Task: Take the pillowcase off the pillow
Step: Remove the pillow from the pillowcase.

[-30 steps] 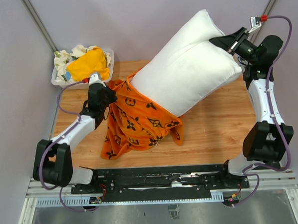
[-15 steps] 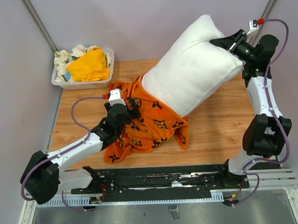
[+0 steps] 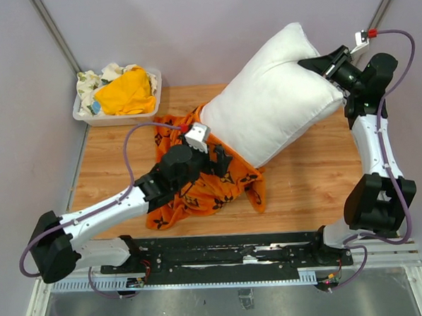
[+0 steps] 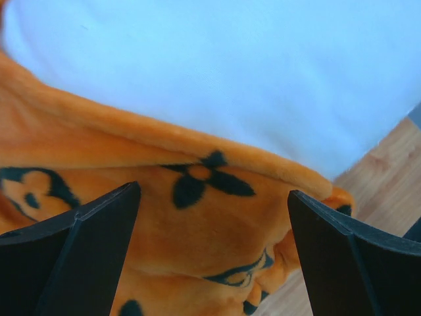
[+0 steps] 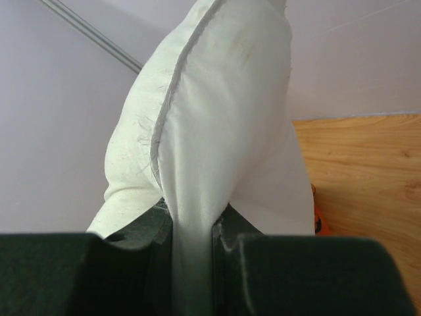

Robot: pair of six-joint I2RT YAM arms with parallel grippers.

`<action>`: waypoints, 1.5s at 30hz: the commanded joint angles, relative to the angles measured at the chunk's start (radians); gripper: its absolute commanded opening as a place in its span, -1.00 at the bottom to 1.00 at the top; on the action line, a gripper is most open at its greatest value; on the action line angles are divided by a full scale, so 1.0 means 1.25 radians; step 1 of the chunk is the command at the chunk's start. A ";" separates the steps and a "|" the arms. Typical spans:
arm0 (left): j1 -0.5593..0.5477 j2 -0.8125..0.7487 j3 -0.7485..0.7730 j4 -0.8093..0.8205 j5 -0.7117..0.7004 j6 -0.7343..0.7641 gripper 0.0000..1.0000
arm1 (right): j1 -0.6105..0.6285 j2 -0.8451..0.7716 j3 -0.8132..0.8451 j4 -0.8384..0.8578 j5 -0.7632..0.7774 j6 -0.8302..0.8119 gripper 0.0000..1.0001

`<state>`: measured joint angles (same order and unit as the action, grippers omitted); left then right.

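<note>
Step in hand: regrasp. The right fingers (image 3: 319,62) clench the pillow by the middle of its upper end, holding it raised off the bench (image 3: 304,185). The left fingers (image 3: 220,157) stand released over the pillowcase (image 3: 198,190), which is bunched around the pillow's lower end. Next move, as judged: clench the orange hem and pull it away from the pillow.

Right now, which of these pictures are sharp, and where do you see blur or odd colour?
Top external view: even light, everything sharp. Left wrist view: the pillow looks bluish and featureless, the pillowcase print fairly clear, the left gripper soft-edged. Right wrist view: the pillow's seam is crisp, the right gripper a dark, out-of-focus band at the bottom.
</note>
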<state>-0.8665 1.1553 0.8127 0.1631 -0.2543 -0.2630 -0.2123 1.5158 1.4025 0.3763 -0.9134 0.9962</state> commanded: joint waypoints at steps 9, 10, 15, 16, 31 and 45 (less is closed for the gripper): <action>-0.064 0.113 -0.023 -0.047 -0.127 0.038 0.83 | 0.017 -0.044 -0.026 0.035 0.042 -0.020 -0.98; -0.064 0.107 -0.038 -0.052 -0.137 0.028 0.73 | 0.017 -0.044 -0.025 0.035 0.043 -0.021 -0.98; -0.064 0.052 -0.128 -0.080 -0.173 -0.046 -0.02 | 0.016 -0.044 -0.020 0.032 0.056 -0.024 -0.98; -0.064 0.038 -0.148 -0.083 -0.176 -0.061 -0.25 | 0.016 -0.044 -0.018 0.032 0.061 -0.023 -0.98; -0.022 -0.202 -0.178 -0.231 -0.108 -0.274 -0.48 | 0.007 -0.098 -0.051 0.014 0.094 -0.012 -0.98; -0.016 -0.095 0.225 -0.311 -0.053 -0.349 0.99 | 0.028 -0.199 -0.101 -0.088 0.200 -0.115 -0.98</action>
<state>-0.8948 0.9493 1.0119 -0.1616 -0.3420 -0.6670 -0.1959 1.3121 1.2629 0.2329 -0.7540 0.9161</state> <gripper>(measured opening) 0.993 0.177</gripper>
